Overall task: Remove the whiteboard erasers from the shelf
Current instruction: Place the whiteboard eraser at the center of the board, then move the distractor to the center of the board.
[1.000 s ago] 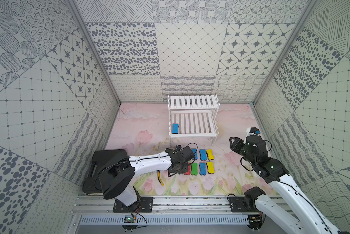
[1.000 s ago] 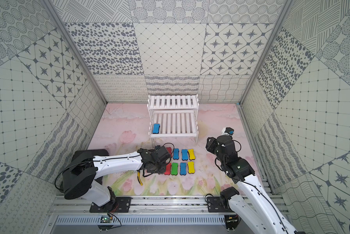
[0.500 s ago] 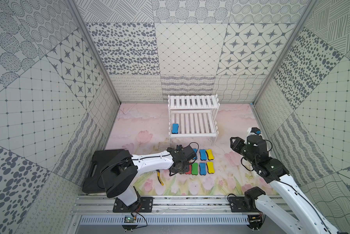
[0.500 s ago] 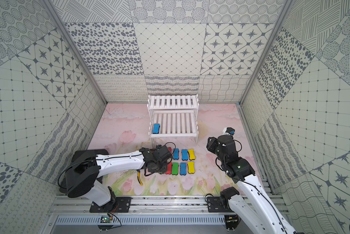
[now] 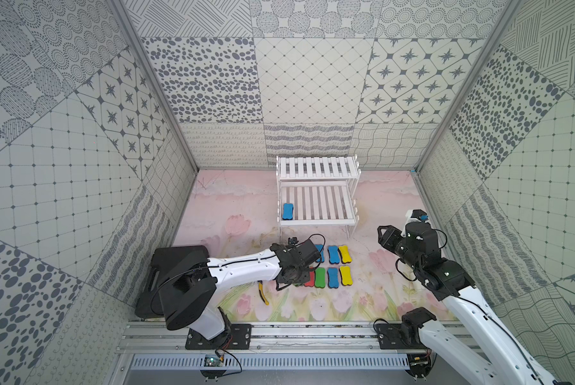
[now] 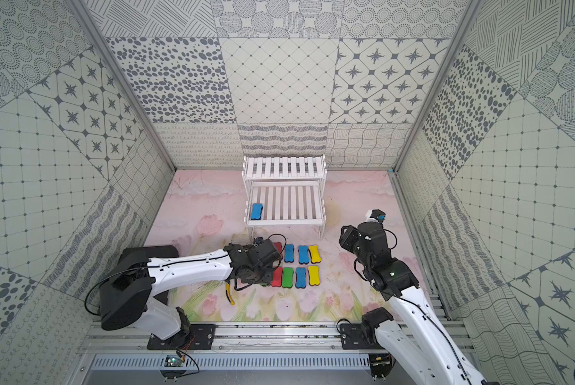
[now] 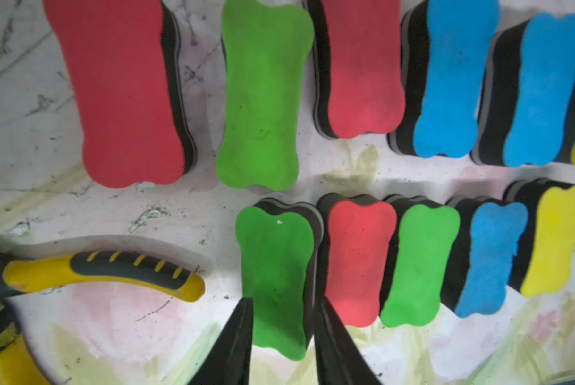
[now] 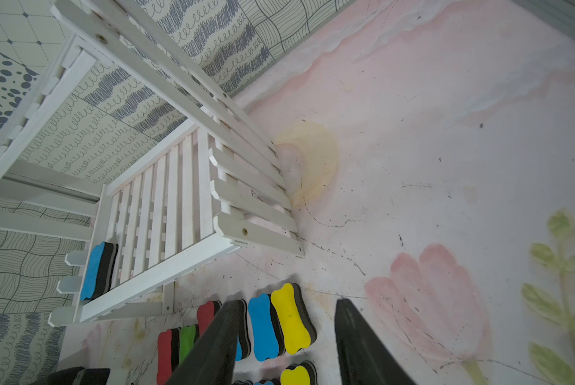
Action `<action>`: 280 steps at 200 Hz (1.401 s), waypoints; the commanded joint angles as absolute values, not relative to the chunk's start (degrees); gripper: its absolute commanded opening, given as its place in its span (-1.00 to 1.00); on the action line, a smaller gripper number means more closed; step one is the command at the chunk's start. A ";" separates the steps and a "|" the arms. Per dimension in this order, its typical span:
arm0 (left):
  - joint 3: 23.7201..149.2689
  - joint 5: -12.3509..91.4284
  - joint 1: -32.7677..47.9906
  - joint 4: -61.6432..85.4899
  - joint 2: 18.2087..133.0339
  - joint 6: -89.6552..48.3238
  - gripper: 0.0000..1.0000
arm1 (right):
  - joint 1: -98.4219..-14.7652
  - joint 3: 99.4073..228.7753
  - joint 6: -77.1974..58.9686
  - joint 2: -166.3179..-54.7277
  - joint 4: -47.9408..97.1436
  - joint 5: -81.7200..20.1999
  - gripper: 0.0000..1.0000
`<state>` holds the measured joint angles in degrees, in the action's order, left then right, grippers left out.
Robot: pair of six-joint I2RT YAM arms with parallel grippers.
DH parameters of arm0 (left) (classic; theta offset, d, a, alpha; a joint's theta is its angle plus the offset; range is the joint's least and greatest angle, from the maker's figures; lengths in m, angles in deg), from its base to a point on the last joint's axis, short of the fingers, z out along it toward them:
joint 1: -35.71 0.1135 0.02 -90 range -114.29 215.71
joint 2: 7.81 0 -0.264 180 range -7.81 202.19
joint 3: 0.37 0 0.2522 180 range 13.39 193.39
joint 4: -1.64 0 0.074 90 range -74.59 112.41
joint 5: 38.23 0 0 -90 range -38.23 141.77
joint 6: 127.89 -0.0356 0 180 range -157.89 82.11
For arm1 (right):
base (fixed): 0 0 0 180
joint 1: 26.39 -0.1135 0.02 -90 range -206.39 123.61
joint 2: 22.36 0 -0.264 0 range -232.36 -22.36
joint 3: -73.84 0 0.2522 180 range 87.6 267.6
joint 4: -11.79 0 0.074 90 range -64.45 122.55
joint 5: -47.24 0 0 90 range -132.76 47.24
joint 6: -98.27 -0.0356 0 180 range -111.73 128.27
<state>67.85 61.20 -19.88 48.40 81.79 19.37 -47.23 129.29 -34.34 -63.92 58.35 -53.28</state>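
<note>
One blue whiteboard eraser (image 5: 288,211) (image 6: 256,211) (image 8: 94,270) lies at the left end of the lower tier of the white shelf (image 5: 317,221) (image 6: 286,221) (image 8: 166,266). Several erasers (image 5: 332,263) (image 6: 301,263) lie in two rows on the floor in front of it. My left gripper (image 7: 282,300) is low over the left end of the near row, shut on a green eraser (image 7: 276,266) whose sides its fingers (image 7: 242,333) press. The wrist hides this grip in both top views. My right gripper (image 8: 289,301) (image 5: 384,235) hangs right of the shelf, open and holding nothing.
Yellow-handled pliers (image 7: 102,270) (image 5: 262,293) lie on the floor just left of the near row. A black case (image 5: 179,255) (image 6: 152,250) sits at the near left under the left arm. Patterned walls close in the pink floral floor (image 5: 379,200).
</note>
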 commanded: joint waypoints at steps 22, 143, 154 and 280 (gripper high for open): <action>68.24 62.27 -19.57 51.55 82.97 18.75 -0.43 | -46.95 130.60 -34.19 -63.90 56.89 -53.04 0.02; 61.13 65.14 -15.46 50.57 75.33 21.74 -0.45 | -46.84 130.40 -34.53 -64.46 56.33 -52.52 0.02; 60.15 66.01 -15.02 51.14 74.15 22.61 -0.46 | -46.87 130.40 -34.52 -64.38 56.31 -52.51 0.02; 51.83 72.07 -7.46 62.95 67.24 32.97 -0.44 | -46.78 130.47 -34.36 -64.53 56.00 -53.21 0.03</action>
<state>51.80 65.88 -8.80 52.81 67.85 26.71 -47.14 129.29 -34.56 -64.12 58.31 -53.06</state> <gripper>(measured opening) 0.280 0.514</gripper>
